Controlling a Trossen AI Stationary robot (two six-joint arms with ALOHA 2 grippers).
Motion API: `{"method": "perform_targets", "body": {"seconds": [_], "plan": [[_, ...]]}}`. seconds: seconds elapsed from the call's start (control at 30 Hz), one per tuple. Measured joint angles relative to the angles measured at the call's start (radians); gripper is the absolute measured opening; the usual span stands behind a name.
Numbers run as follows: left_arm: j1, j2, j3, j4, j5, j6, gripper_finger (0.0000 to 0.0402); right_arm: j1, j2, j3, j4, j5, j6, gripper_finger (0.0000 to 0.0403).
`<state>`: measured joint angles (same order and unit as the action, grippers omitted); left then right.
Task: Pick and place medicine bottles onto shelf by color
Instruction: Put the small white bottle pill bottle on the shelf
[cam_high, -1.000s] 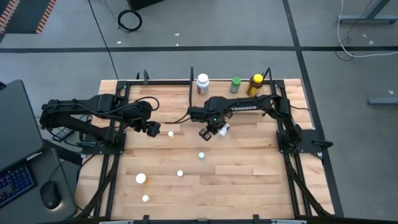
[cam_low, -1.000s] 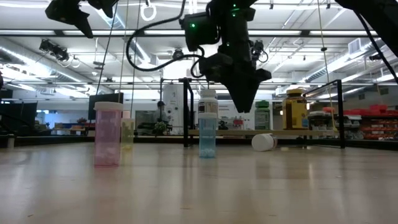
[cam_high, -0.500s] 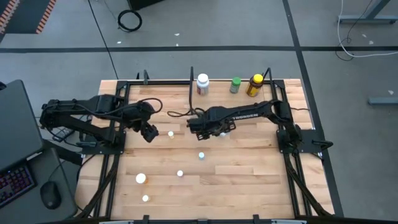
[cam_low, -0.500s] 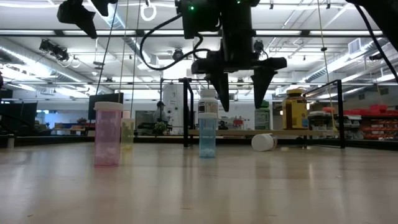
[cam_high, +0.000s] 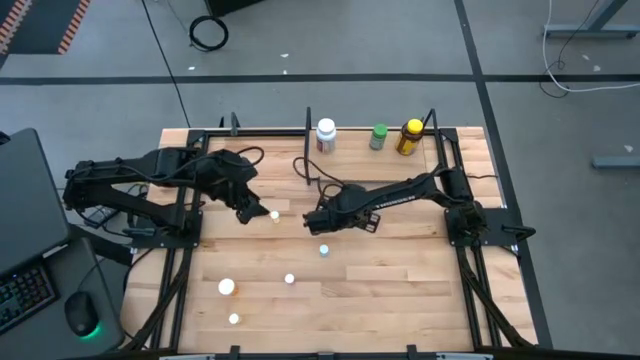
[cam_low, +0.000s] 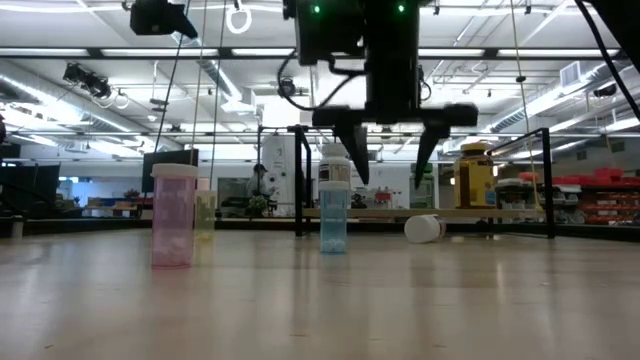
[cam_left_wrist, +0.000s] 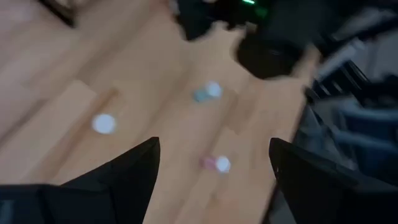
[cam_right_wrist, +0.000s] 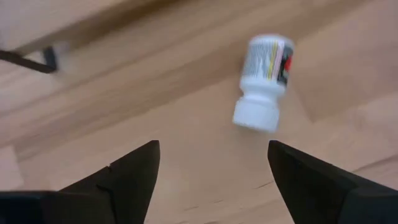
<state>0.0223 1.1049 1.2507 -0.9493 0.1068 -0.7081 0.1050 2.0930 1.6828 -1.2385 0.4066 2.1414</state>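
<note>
1. Right gripper hangs above the table with its jaws spread wide and nothing between them. Just ahead of its fingertips in its wrist view, a white labelled bottle lies tipped on its side on the wood.
2. My read: we're between picks. That toppled bottle looks like the next candidate, and it calls for dropping low and straddling the body across its width.
3. Left gripper is open too, carrying nothing, hovering high above the small white-capped bottles.
4. Beyond the right gripper, the shelf already carries a white bottle, a green one and a yellow one.
5. The wooden tabletop has more small bottles scattered nearer me, a pink vial and a blue vial among them.
6. Behind it all, a bright workshop hall with strip lights overhead.
</note>
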Motion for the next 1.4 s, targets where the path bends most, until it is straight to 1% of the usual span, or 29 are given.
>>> {"method": "perform_targets", "body": {"seconds": [0.1, 0.2, 0.33, 0.43, 0.83, 1.03, 1.4], "plan": [[-0.003, -0.019, 0.000, -0.018, 0.069, 0.044, 0.0306, 0.011, 0.000, -0.061, 0.075, -0.013, 0.051, 0.0300], [-0.009, -0.033, 0.000, -0.044, 0.089, 0.090, 0.0306, 0.018, 0.001, -0.097, 0.126, -0.022, 0.054, 0.0295], [-0.010, -0.051, 0.000, -0.095, 0.097, 0.135, 0.0306, 0.020, 0.001, -0.126, 0.101, -0.027, 0.058, 0.0289], [-0.010, -0.057, 0.000, -0.132, 0.097, 0.138, 0.0306, 0.020, 0.001, -0.136, 0.063, -0.039, 0.058, 0.0284], [-0.010, -0.060, 0.000, -0.144, 0.101, 0.149, 0.0306, -0.005, 0.001, -0.230, 0.139, -0.044, 0.059, 0.0274], [-0.010, -0.060, 0.000, -0.156, 0.101, 0.166, 0.0306, -0.023, 0.001, -0.258, 0.225, -0.029, 0.058, 0.0274], [-0.010, -0.060, 0.000, -0.186, 0.108, 0.178, 0.0306, -0.035, 0.000, -0.263, 0.201, -0.018, 0.060, 0.0267]]}}
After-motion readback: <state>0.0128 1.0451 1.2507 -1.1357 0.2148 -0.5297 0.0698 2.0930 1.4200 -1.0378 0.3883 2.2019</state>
